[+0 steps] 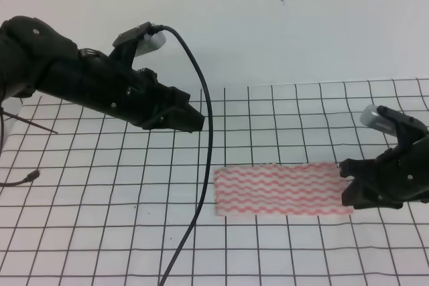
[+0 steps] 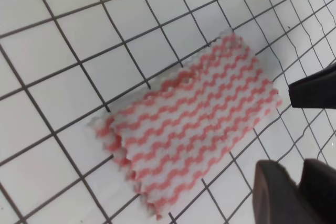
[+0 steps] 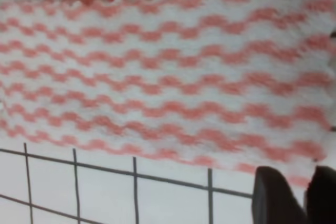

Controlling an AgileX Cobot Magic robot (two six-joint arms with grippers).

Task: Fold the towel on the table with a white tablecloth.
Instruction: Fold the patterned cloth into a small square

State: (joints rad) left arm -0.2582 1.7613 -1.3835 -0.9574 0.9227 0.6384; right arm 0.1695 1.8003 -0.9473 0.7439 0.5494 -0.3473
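Observation:
The towel [image 1: 281, 189] lies flat as a long folded strip with red-pink wavy stripes on the white tablecloth [image 1: 100, 219], which covers the table. It also shows in the left wrist view [image 2: 194, 119] and fills most of the right wrist view [image 3: 157, 72]. My left gripper [image 1: 199, 122] hovers up and to the left of the towel, shut and empty; its fingers [image 2: 273, 192] sit close together. My right gripper [image 1: 346, 183] is at the towel's right end. Its fingers [image 3: 273, 198] are shut at the towel's near edge, and I see no cloth lifted.
A black cable [image 1: 201, 165] hangs from the left arm and runs down past the towel's left end to the front edge. A thin rod [image 1: 30, 123] and a wire [image 1: 20, 179] lie at the far left. A plain white wall [image 1: 301, 25] rises behind the grid.

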